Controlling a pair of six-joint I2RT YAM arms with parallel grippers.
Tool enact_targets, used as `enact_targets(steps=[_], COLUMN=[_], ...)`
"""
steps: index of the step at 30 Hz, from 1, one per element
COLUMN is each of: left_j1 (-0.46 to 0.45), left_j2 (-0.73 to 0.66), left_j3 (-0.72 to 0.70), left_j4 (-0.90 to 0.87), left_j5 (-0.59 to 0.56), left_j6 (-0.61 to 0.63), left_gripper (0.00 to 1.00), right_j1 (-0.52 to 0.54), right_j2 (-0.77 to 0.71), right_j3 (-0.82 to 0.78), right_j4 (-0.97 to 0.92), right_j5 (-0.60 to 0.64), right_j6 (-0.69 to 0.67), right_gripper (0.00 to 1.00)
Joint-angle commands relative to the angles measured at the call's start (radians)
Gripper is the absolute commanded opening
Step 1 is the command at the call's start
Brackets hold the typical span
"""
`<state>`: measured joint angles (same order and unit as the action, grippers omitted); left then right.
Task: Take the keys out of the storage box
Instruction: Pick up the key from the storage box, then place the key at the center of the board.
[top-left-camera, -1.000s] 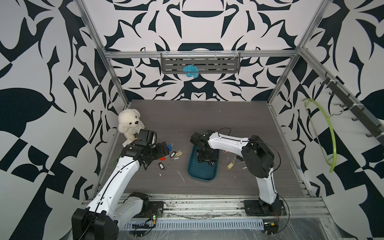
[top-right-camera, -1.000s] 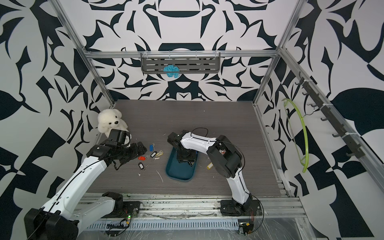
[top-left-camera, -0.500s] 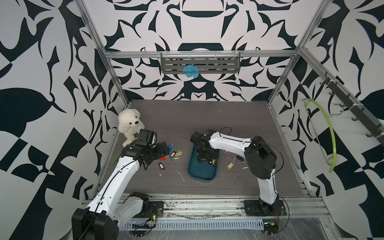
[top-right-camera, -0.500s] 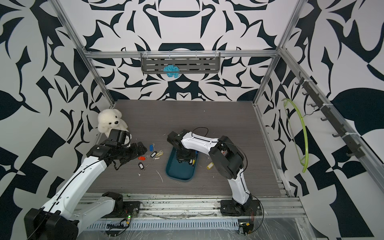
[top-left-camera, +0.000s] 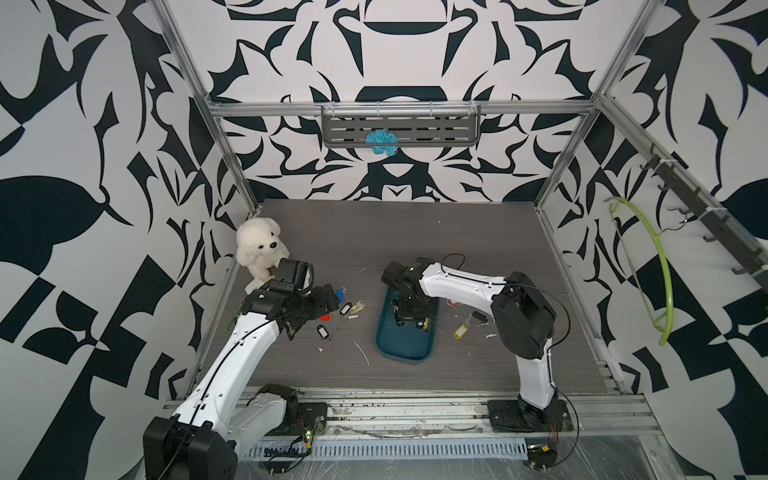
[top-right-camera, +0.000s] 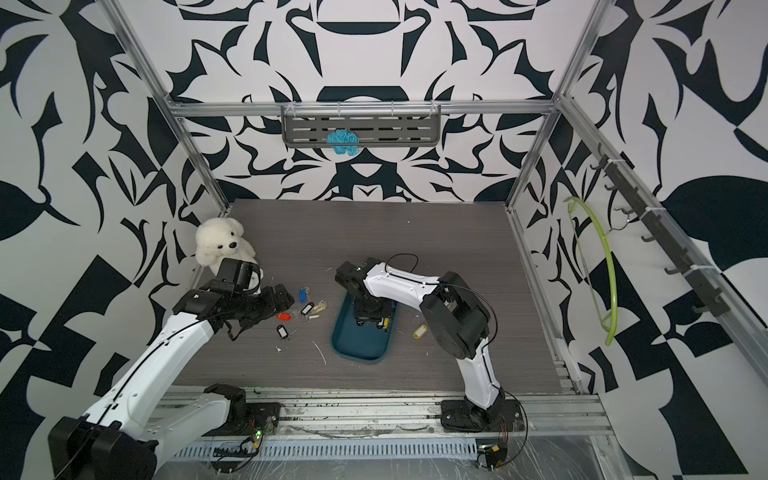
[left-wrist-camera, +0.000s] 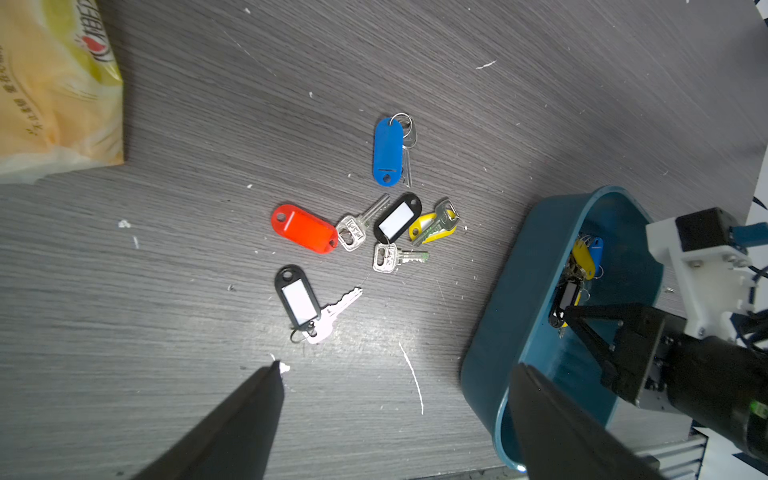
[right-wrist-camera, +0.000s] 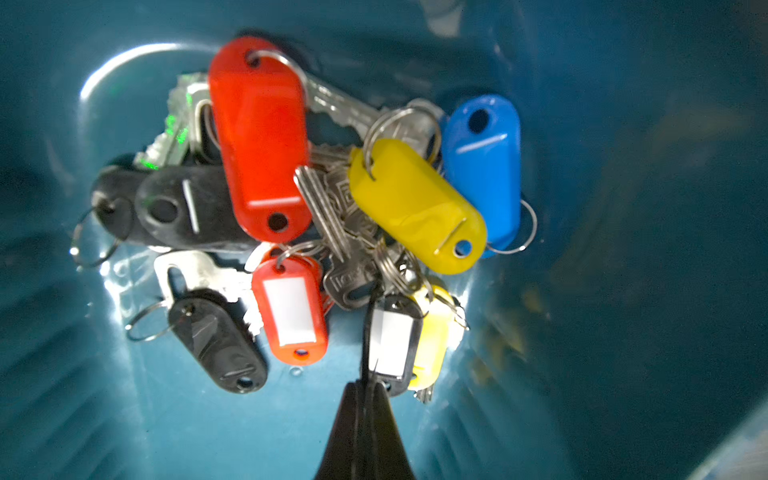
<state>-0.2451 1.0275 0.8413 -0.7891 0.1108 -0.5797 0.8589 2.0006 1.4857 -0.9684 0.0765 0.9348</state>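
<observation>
On the left, the plush bear (top-left-camera: 257, 249) sits by the wall, and just in front of it the left claw (left-wrist-camera: 395, 368) hangs over the table (left-wrist-camera: 540, 104), jaws spread wide, holding nothing. Below it lies a scatter of keys (left-wrist-camera: 353, 232) already out on the table, red, blue, black and yellow tags close together. Across to the middle: the storage box (top-left-camera: 405, 345), with the rest of the keys heaped at its far end, rings hooked through one another. The right claw (right-wrist-camera: 365, 385) is down in there, jaws pressed fully together at the edge of a black tag (right-wrist-camera: 392, 340) with a white label. Whether it has truly caught that tag or its ring, we cannot tell. Further right, one yellow-tagged key (top-left-camera: 460, 331) lies on the table beside the box.

Now the lift. We want it slow and straight up, watching that something rises with the tips. With rings this tangled a whole clump may follow, or slip off halfway, so we keep it low over the wall and set down close by. If the box drags along, the free left claw looks near enough to steady its rim.
</observation>
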Motion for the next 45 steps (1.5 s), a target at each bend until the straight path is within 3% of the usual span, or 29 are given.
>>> enact_targets(steps=[1,20,29,37,45], left_j1=[-0.002,-0.002,-0.002,-0.006,-0.017], left_j2=[-0.019,-0.038,-0.044,-0.035,-0.040], left_j3=[-0.011,-0.005,0.009,0.013,0.030], left_j4=[-0.019,-0.024,-0.024,-0.024,-0.067], left_j5=[0.008,0.011,0.018,0.034,0.036], left_j6=[0.001,-0.008,-0.017,-0.032,-0.039], left_gripper=[0.93,0.92,0.92,0.91,0.91], right_j1=[-0.001,-0.025,-0.247,-0.455,-0.522], right_j2=[-0.059,-0.261,-0.305,-0.145,0.097], right_j3=[0.026,0.221,0.184,0.215,0.375], right_j4=[-0.048,-0.191,-0.190,-0.120,-0.115], right_j5=[0.032,0.063,0.039,-0.033,-0.067], right_j6=[-0.014,-0.047,-0.178,-0.334,-0.395], right_gripper=[0.00,0.00,0.00,0.00,0.00])
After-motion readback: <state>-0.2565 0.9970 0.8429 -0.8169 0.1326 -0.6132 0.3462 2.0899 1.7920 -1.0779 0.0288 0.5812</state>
